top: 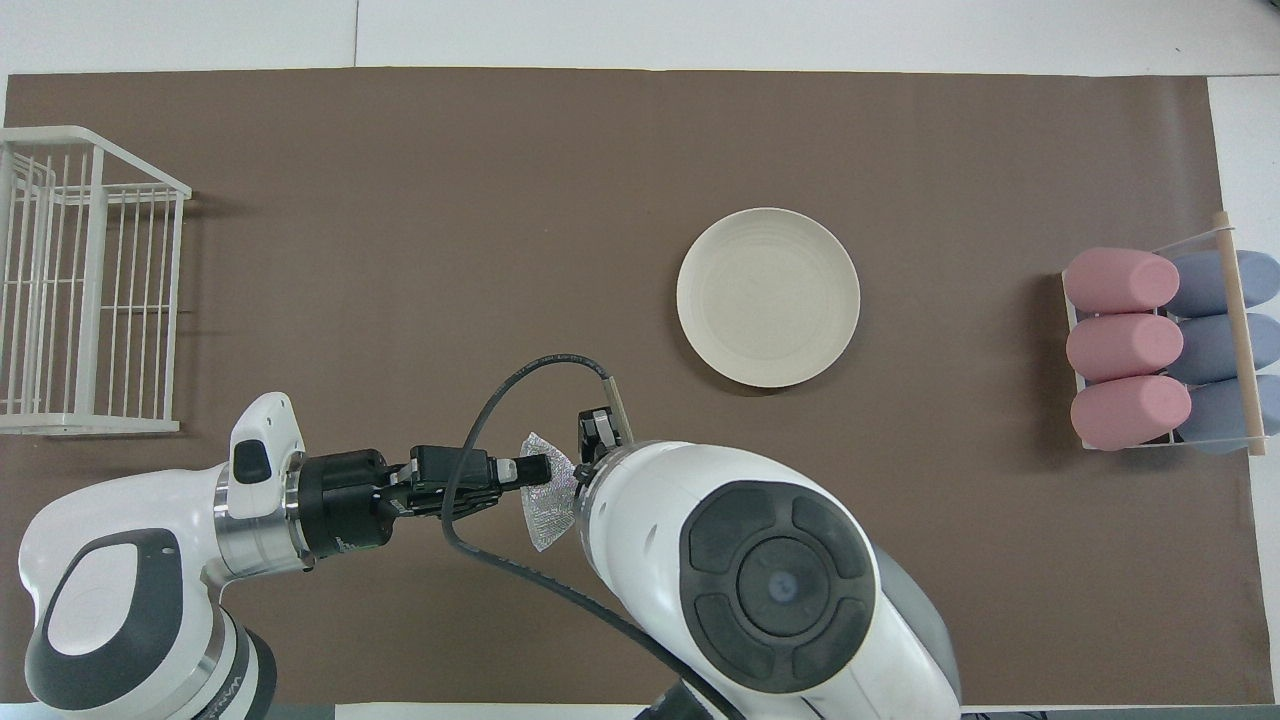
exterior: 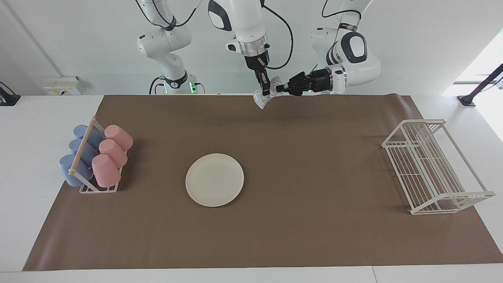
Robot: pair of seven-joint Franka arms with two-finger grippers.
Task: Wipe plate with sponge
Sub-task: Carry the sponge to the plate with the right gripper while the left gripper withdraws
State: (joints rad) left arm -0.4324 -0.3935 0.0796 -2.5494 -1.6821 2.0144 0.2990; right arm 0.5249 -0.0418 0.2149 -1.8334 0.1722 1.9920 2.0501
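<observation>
Sponge [exterior: 261,98] hangs pinched by the left gripper [exterior: 278,89] while the right gripper [exterior: 267,86] closes on it; pulling apart could tear or drop it short of the plate [exterior: 214,179].

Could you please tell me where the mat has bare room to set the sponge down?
The widest bare stretch lies between the plate and the wire rack. A narrower patch separates the plate from the cup holder. It is crowded at the robots' edge, where the left hand grips the sponge and the right hand is closing on it.
</observation>
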